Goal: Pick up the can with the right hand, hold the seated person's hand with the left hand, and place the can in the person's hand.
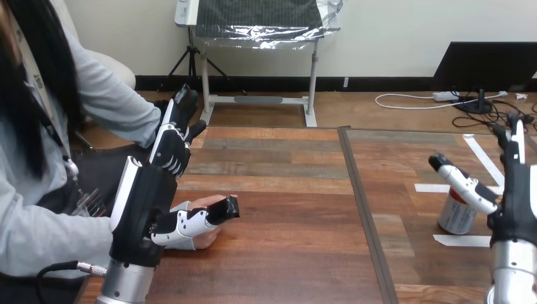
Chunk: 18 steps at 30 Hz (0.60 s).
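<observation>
Left hand [147, 204] lay open, thumb across the person's hand [208, 239]; right hand [516, 196] — spread wide, holding nothing — stood beside the can [456, 218].

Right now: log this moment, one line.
left hand open, thumb over person's hand | right hand open beside can | can on table

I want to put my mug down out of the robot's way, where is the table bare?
The widest bare patch is the middle of the table, between the person's hand by the left hand and the can. It is crowded at the left side, and at the right around the can, the right hand and the tape marks.
</observation>
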### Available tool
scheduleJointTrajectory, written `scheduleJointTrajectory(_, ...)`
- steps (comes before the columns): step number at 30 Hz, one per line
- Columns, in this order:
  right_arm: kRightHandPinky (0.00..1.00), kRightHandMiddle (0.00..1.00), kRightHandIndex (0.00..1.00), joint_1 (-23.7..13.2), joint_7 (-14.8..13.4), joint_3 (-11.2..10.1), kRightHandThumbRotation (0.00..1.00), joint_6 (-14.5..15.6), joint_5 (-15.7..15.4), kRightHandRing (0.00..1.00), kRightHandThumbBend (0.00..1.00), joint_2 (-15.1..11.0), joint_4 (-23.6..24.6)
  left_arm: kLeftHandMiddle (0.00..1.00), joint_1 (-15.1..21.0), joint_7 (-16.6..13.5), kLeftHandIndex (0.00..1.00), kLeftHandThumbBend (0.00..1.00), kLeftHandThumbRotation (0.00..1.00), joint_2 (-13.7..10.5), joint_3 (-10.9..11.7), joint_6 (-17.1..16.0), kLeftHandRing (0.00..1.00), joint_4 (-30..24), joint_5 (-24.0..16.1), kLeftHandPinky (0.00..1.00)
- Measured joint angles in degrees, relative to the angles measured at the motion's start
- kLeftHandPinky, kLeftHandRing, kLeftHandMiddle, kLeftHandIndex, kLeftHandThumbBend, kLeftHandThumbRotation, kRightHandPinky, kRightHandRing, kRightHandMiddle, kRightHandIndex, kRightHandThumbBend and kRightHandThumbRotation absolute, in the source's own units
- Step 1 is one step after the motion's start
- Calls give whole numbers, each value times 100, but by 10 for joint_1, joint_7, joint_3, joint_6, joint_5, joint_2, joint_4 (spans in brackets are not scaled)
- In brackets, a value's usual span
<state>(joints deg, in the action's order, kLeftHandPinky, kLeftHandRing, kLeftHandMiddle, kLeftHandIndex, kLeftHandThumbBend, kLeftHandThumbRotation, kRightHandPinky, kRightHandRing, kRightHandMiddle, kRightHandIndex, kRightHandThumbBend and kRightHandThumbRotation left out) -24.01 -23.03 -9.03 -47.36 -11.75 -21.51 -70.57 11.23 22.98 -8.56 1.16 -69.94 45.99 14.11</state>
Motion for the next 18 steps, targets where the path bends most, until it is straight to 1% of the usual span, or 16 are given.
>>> scheduleJointTrajectory(12, 94, 94, 100, 16, 3, 0, 51, 6, 6, 95, 100, 10, -5, 100, 0, 1, 100, 100, 49, 1, 0, 0, 99, 0, 0, 93)
scheduleJointTrajectory(15, 94, 94, 100, 19, 10, -1, 50, 6, 10, 96, 100, 14, -8, 100, 0, 1, 100, 100, 49, 2, 0, 0, 99, 0, 0, 93)
scheduleJointTrajectory(18, 95, 95, 100, 21, 22, -2, 50, 6, 19, 96, 100, 17, -10, 100, 0, 1, 100, 100, 49, 2, 0, 0, 99, 0, 0, 93)
